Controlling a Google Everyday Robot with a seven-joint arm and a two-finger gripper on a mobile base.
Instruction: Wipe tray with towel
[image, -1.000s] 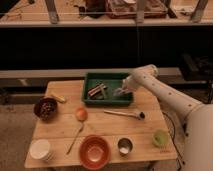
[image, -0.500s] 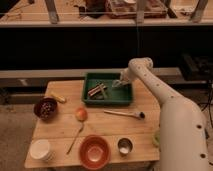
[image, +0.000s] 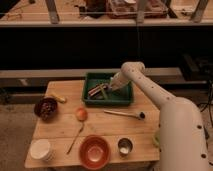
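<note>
The green tray sits at the back middle of the wooden table. A few dark and pale utensils lie in its left half. My white arm rises from the lower right, bends at an elbow and comes down into the tray. My gripper is low inside the tray, just right of its middle. A pale patch at the gripper's tip may be the towel; I cannot tell it apart from the wrist.
On the table stand a dark bowl of red pieces, a yellow item, an orange fruit, a ladle, a spoon, an orange bowl, stacked white cups and a metal cup. A green cup peeks out beside my arm.
The gripper has moved left inside the tray, from its right end toward the middle. My arm now covers more of the table's right side.
</note>
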